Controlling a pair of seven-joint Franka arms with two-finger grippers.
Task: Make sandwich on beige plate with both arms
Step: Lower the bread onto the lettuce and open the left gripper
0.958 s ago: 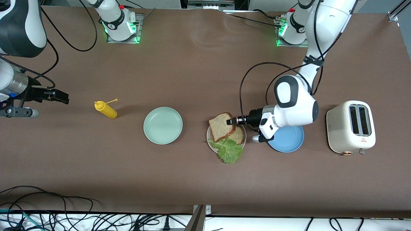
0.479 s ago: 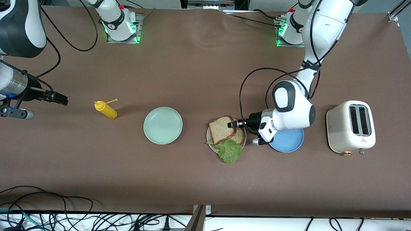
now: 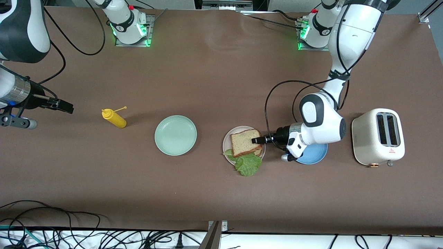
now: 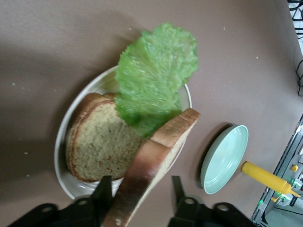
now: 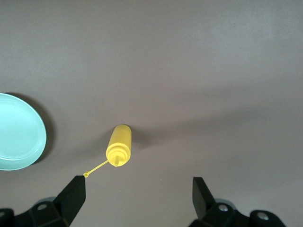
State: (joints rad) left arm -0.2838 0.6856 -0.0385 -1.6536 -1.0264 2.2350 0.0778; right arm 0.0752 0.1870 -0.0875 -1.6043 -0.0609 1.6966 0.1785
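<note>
Now top bread slice (image 4: 151, 165) between parted left fingers (image 4: 105, 191), still resting against one; right fingers (image 5: 73, 196) apart, waiting.

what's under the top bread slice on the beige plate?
Under the top bread slice: a lettuce leaf sticking out past the beige plate rim, and a second bread slice below it. Their overlapped middle is covered.

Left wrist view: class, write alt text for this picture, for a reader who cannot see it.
The left gripper stands with its fingers apart on either side of the top bread slice, which leans on a lettuce leaf and a lower slice on the beige plate. A mint green plate and a yellow bottle lie on the brown table.
</note>
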